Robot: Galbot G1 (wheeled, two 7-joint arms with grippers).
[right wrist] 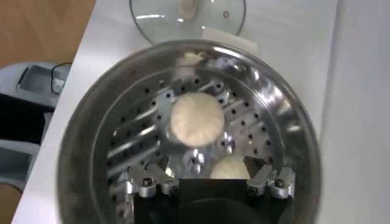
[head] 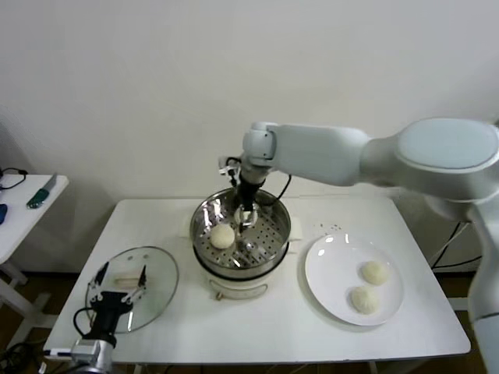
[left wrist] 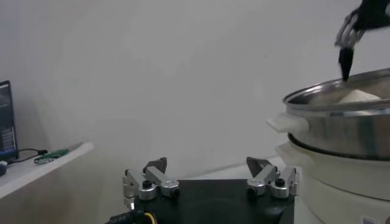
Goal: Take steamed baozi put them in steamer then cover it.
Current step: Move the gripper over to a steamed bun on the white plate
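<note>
The steel steamer (head: 204, 216) stands mid-table on its white base. One baozi (head: 223, 236) lies on its perforated tray. My right gripper (head: 246, 220) hangs inside the pot, open. In the right wrist view, the first baozi (right wrist: 196, 119) lies ahead of the right gripper (right wrist: 210, 167). A second baozi (right wrist: 230, 168) lies on the tray between the spread fingers. Two more baozi (head: 375, 272) (head: 364, 299) sit on the white plate (head: 327, 273). My left gripper (head: 117, 284) is open and empty over the glass lid (head: 160, 269).
The lid lies flat at the table's front left, the plate at the right of the steamer. A small side table (head: 31, 204) with tools stands far left. The left wrist view shows the steamer's side (left wrist: 332, 125) close by.
</note>
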